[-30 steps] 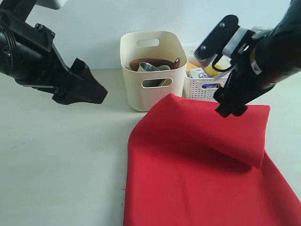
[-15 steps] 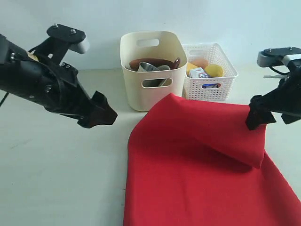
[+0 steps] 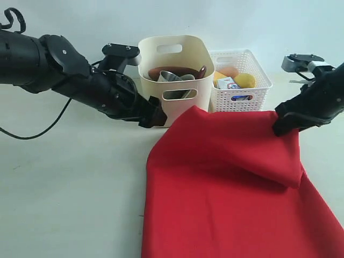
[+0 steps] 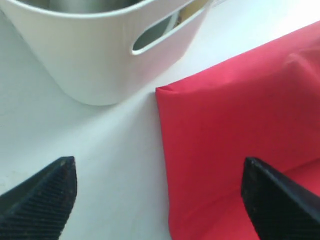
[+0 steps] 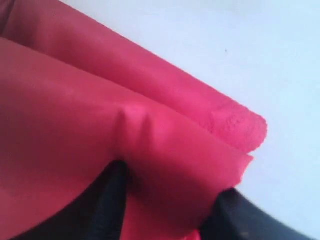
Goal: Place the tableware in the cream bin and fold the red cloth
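Tableware: the steel cup [image 3: 169,77], dark spoon [image 3: 201,71] and brown plate [image 3: 173,70] are seen inside the cream bin [image 3: 174,110]; the bowl cannot be made out for certain, so that half of the task is judged done or nearly so. The red cloth [image 3: 226,183] is spread on the desk [image 3: 70,188] in front of the bin and the white lattice basket [image 3: 239,105], with its far part already turned over into a flap on the right. Its far left corner lies just beside the foot of the bin. The left end effector [image 4: 160,195] is held wide, one fingertip over bare desk and the other over cloth, with that corner between them and nothing held. The right end effector [image 5: 170,200] is set astride the folded right edge, with fabric puckered between the fingers; whether a firm grip has been taken cannot be told. Risks noted: only the upper layer may be caught on the right, so the flap would peel open when lifted. On the left, the corner may be pushed flat rather than pinched if the closing is made too low. The bin, being so near, may be nudged. A skewed fold is to be expected if the two corners are raised unevenly.
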Tool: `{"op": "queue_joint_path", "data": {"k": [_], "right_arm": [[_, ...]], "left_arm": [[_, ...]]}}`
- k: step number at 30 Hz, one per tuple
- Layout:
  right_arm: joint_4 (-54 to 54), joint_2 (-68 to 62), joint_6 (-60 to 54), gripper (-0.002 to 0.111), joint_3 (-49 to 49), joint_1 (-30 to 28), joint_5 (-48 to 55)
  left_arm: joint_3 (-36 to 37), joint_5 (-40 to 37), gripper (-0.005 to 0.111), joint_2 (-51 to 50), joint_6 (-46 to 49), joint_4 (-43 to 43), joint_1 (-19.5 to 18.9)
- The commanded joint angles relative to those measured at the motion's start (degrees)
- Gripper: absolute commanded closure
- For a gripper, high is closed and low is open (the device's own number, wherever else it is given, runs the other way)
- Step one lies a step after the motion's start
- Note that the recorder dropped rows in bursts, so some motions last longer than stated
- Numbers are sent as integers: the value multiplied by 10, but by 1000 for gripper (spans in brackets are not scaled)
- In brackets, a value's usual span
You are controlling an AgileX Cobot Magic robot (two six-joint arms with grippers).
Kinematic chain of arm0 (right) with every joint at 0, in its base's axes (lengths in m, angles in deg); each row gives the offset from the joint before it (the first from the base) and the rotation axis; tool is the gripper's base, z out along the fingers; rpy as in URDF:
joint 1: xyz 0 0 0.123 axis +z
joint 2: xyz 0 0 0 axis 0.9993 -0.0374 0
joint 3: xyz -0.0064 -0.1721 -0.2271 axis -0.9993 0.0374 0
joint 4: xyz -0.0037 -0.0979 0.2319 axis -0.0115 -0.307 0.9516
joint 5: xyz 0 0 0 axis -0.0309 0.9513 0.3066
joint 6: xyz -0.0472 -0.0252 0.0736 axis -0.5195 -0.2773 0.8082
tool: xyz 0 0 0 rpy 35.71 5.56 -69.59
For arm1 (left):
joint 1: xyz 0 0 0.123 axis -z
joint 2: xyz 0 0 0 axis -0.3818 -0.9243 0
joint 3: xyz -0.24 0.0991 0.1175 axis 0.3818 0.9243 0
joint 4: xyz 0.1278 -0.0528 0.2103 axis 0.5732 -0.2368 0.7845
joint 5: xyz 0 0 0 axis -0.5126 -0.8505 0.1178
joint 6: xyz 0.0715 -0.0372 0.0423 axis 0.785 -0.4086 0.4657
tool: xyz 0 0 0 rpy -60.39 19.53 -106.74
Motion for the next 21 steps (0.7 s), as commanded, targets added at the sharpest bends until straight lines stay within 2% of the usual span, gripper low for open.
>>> {"op": "queue_joint_path", "data": {"k": [1, 3, 5, 10, 13, 15, 17, 18, 19, 20, 21], "right_arm": [[-48, -1, -56, 98, -7, -5, 18], [-89, -1, -30, 100, -7, -5, 7], [-118, -1, 13, 94, -7, -5, -13], [-129, 9, 37, 57, -7, -3, -40], [-98, 38, 36, 49, -20, -3, -54], [-69, 57, 36, 50, -36, -3, -44], [-8, 72, 8, 56, -62, 10, 9], [12, 71, 3, 71, -79, 32, 30], [12, 68, 4, 77, -85, 46, 31], [4, 60, 4, 93, -97, 74, 29], [-3, 56, 4, 97, -103, 86, 28]], "left_arm": [[-12, 7, 22, 0, 21, -7, -1], [-12, 7, 22, 0, 29, -7, -1], [-12, 0, 22, 0, 38, -7, -1], [-12, -14, 22, 0, 56, -7, -1], [-12, -14, 22, 0, 56, -7, -1], [-12, -14, 22, 0, 56, -7, -1], [-12, -14, 22, 0, 56, -7, -1], [-12, -14, 22, 0, 51, -7, -1], [-12, -14, 22, 0, 49, -7, -1], [-12, -22, 22, 0, 45, -7, -1], [-12, -26, 22, 0, 45, -7, -1]]}}
